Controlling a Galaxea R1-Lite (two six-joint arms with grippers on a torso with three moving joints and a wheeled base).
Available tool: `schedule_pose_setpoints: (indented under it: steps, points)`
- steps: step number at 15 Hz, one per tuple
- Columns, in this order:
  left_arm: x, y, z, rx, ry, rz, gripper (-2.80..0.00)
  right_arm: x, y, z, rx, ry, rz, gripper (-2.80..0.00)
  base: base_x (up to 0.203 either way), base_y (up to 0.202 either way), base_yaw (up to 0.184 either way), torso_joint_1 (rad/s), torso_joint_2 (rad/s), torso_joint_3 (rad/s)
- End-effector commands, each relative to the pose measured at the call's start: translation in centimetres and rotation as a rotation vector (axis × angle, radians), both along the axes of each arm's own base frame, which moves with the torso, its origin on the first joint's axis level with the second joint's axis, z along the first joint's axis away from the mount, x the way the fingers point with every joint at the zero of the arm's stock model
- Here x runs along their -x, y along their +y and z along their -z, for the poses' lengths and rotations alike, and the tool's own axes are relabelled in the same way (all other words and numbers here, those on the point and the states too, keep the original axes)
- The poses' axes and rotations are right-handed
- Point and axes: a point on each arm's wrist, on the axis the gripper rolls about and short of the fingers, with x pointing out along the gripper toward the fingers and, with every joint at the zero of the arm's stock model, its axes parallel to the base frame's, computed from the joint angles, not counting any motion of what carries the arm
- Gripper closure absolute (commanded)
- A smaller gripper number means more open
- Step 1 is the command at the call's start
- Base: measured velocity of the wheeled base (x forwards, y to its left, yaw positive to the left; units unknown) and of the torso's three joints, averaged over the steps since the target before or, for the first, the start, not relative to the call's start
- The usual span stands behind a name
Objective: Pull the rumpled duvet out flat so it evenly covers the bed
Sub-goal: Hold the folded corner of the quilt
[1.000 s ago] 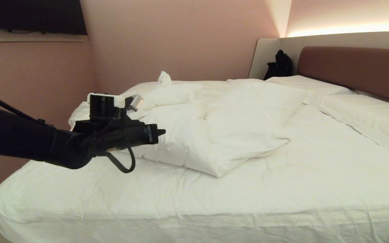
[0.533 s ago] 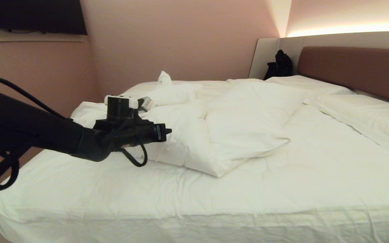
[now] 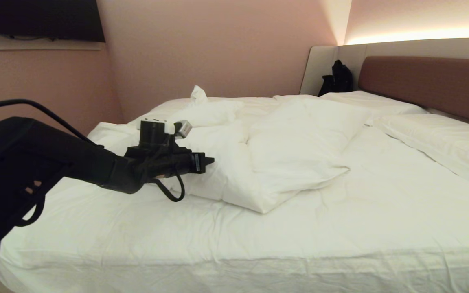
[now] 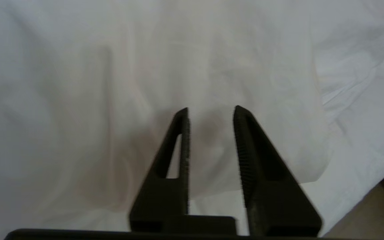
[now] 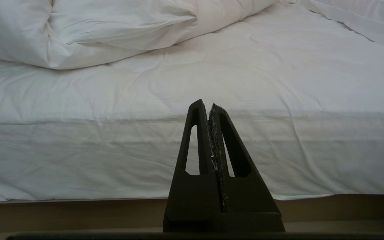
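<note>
Left gripper [image 4: 211, 111] jaws parted, nothing between them, pointed at the duvet [image 3: 275, 154], which is bunched at the bed's [image 3: 340, 244] centre, toward 3 o'clock in head view. Left wrist view alone shows that gap. Right gripper [image 5: 209, 106] clenched empty, only in its wrist view, facing the mattress side.
</note>
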Motion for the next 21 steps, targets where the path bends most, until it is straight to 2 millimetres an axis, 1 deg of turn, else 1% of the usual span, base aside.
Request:
schedule_pose_setpoints:
  steps: [1, 6, 10, 13, 15, 16, 18, 20, 21]
  points:
    - [-0.3, -0.1, 0.3, -0.050, -0.041, 0.004, -2.80, 0.0, 0.0, 0.0, 0.001, 0.001, 0.000, 0.00, 0.000, 0.000, 0.000, 0.000, 0.00, 0.000]
    - [-1.1, -0.3, -0.4, -0.074, -0.099, -0.024, -2.80, 0.0, 0.0, 0.0, 0.001, 0.001, 0.000, 0.00, 0.000, 0.000, 0.000, 0.000, 0.00, 0.000]
    - [-1.6, -0.4, -0.5, -0.080, -0.117, -0.030, -2.80, 0.0, 0.0, 0.0, 0.001, 0.001, 0.000, 0.00, 0.000, 0.000, 0.000, 0.000, 0.00, 0.000]
    - [-2.5, -0.7, -0.2, -0.079, -0.120, -0.030, -2.80, 0.0, 0.0, 0.0, 0.001, 0.001, 0.000, 0.00, 0.000, 0.000, 0.000, 0.000, 0.00, 0.000]
    - [-3.2, -1.0, 0.7, -0.083, -0.111, -0.030, -2.80, 0.0, 0.0, 0.0, 0.001, 0.001, 0.000, 0.00, 0.000, 0.000, 0.000, 0.000, 0.00, 0.000]
    - [-3.5, -1.1, 1.6, -0.088, -0.097, -0.030, -2.80, 0.0, 0.0, 0.0, 0.001, 0.001, 0.000, 0.00, 0.000, 0.000, 0.000, 0.000, 0.00, 0.000]
    - [-3.9, -1.2, 2.1, -0.088, -0.091, -0.030, -2.80, 0.0, 0.0, 0.0, 0.001, 0.001, 0.000, 0.00, 0.000, 0.000, 0.000, 0.000, 0.00, 0.000]
    - [-4.1, -1.2, 2.3, -0.088, -0.092, -0.030, -2.80, 0.0, 0.0, 0.0, 0.001, 0.001, 0.000, 0.00, 0.000, 0.000, 0.000, 0.000, 0.00, 0.000]
    - [-4.5, -1.4, 3.4, -0.093, -0.077, -0.029, -2.80, 0.0, 0.0, 0.0, 0.001, 0.001, 0.000, 0.00, 0.000, 0.000, 0.000, 0.000, 0.00, 0.000]
